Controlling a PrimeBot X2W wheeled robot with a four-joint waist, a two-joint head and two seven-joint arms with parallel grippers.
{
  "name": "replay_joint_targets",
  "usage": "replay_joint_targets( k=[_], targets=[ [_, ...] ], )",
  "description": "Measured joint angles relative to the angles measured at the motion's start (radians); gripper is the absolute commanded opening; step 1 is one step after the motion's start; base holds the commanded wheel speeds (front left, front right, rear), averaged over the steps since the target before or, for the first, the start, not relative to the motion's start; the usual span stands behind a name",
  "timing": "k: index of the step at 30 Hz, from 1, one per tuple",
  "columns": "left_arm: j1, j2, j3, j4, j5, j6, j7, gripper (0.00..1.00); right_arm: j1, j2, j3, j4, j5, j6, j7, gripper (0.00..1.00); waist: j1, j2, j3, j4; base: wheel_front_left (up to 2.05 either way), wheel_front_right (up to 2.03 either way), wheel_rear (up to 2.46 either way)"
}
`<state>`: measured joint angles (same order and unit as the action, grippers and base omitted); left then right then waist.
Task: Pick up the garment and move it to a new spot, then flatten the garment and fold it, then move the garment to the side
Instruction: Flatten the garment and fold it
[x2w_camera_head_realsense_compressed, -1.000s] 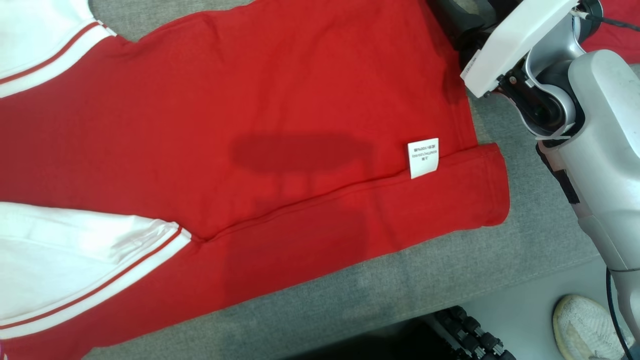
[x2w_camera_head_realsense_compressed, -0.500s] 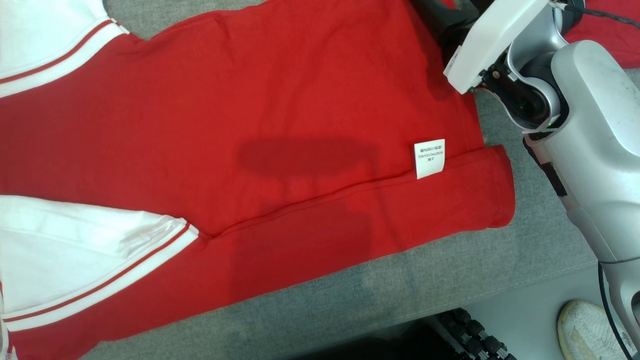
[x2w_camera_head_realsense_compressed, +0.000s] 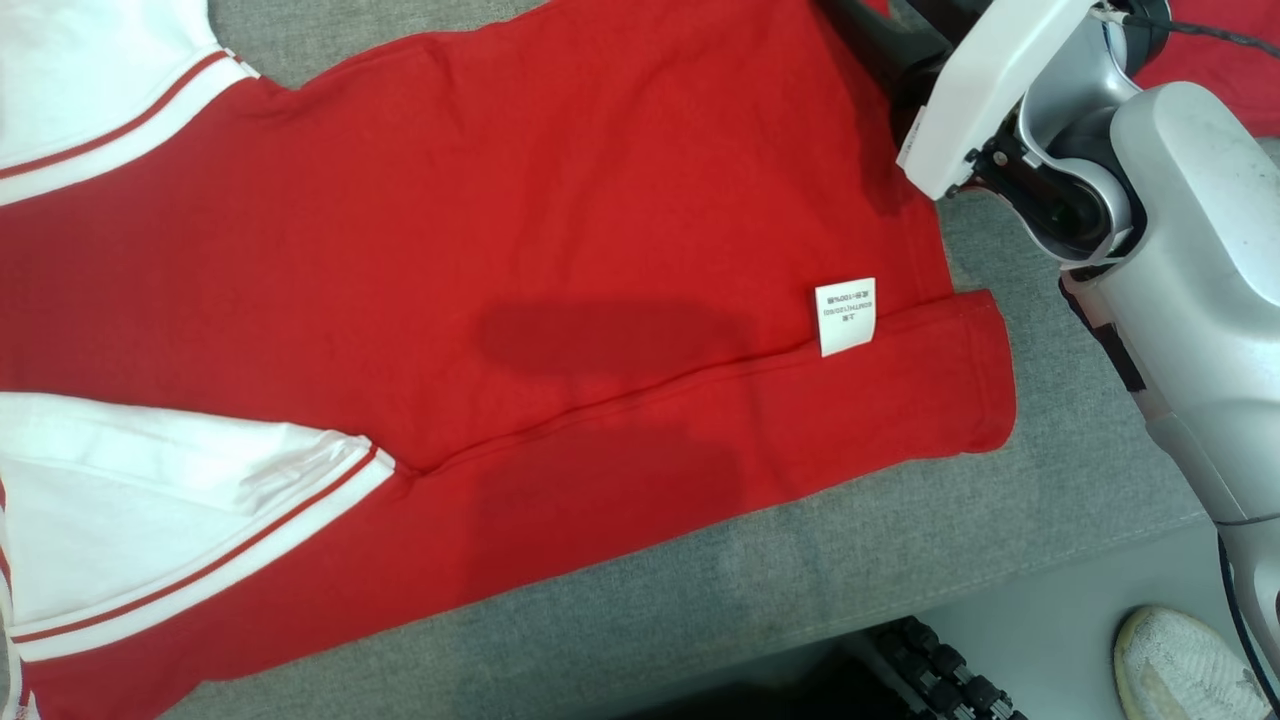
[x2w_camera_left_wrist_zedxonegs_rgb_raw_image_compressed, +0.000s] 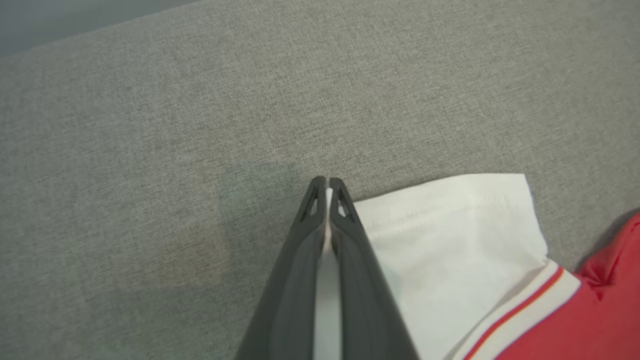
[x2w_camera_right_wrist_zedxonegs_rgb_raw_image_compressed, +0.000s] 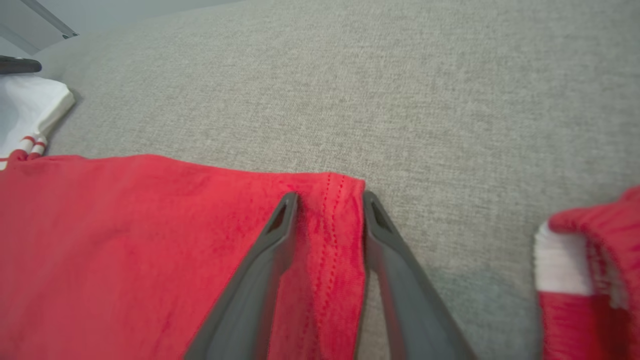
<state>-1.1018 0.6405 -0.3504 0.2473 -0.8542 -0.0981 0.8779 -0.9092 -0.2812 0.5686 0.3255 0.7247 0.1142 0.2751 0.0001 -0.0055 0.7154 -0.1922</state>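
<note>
Plainly the red knit shirt with white striped sleeves (x2w_camera_head_realsense_compressed: 560, 200) is light and limp. Spread across the grey cloth-covered bench (x2w_camera_head_realsense_compressed: 800, 570), it would likely sag wherever unsupported, so the stitched hem (x2w_camera_right_wrist_zedxonegs_rgb_raw_image_compressed: 332, 240) and the sleeve cuff (x2w_camera_left_wrist_zedxonegs_rgb_raw_image_compressed: 450, 210) look the firmest holds. The right jaws stand open astride the hem corner, gripping nothing. The left jaws are pressed together on what looks like a white sliver of cuff. Bare bench lies beyond both; another red-and-white cloth (x2w_camera_right_wrist_zedxonegs_rgb_raw_image_compressed: 590, 260) sits near the hem corner.

Matt red knit garment (x2w_camera_head_realsense_compressed: 600, 200), rough grey woven surface (x2w_camera_head_realsense_compressed: 820, 570), glossy pale plastic forearm (x2w_camera_head_realsense_compressed: 1200, 300)
</note>
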Motion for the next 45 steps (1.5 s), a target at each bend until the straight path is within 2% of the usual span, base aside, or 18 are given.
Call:
replay_joint_targets(
  k=[2,3,5,7,8,15,22,30,45],
  targets=[
    [0.000,0.000,-0.002,0.002,-0.001,0.000,0.000,0.00,0.000,0.000,0.001,0.000,0.002,0.000,0.002,0.64,0.0000,0.0000,-0.001,-0.001,0.00,0.00,0.00],
    [0.000,0.000,-0.002,0.004,-0.002,0.000,0.000,0.00,0.000,-0.001,0.002,0.001,0.005,0.000,0.006,0.58,0.0000,0.0000,-0.003,-0.001,0.00,0.00,0.00],
    [0.000,0.000,-0.003,0.005,-0.002,-0.003,0.000,0.00,0.001,-0.003,0.002,0.004,0.007,0.000,0.009,0.38,0.0000,0.0000,-0.006,-0.003,0.00,0.00,0.00],
    [0.000,0.000,-0.004,0.006,-0.002,-0.003,-0.002,0.00,0.002,-0.006,0.002,0.008,0.009,0.000,0.017,0.03,0.0000,0.0000,-0.009,-0.004,0.00,0.00,0.00],
    [0.000,0.000,-0.004,0.006,-0.002,-0.004,-0.008,0.00,0.003,-0.006,0.002,0.009,0.014,0.000,0.017,0.00,0.0000,0.0000,-0.011,-0.004,0.00,0.00,0.00],
    [-0.001,-0.003,-0.006,0.013,-0.004,-0.009,-0.031,0.00,0.014,-0.004,-0.006,0.008,0.016,0.000,0.002,0.00,0.0000,0.0000,-0.023,-0.004,0.00,0.00,0.00],
    [-0.001,-0.031,-0.005,0.030,-0.024,-0.012,-0.062,0.00,0.021,-0.010,-0.028,-0.004,0.016,0.000,-0.047,0.00,0.0000,0.0000,-0.048,0.004,0.00,0.00,0.00],
    [0.003,-0.047,0.009,0.030,-0.066,-0.018,-0.114,0.00,0.100,-0.042,-0.055,-0.034,0.016,0.000,-0.107,0.00,0.0000,0.0000,-0.079,0.027,0.00,0.00,0.00],
    [0.107,-0.087,0.031,-0.033,-0.155,-0.025,-0.198,0.00,0.186,-0.075,-0.081,-0.092,0.005,-0.003,-0.196,0.00,-0.0001,0.0000,-0.149,0.076,0.00,0.00,0.00]
  ],
)
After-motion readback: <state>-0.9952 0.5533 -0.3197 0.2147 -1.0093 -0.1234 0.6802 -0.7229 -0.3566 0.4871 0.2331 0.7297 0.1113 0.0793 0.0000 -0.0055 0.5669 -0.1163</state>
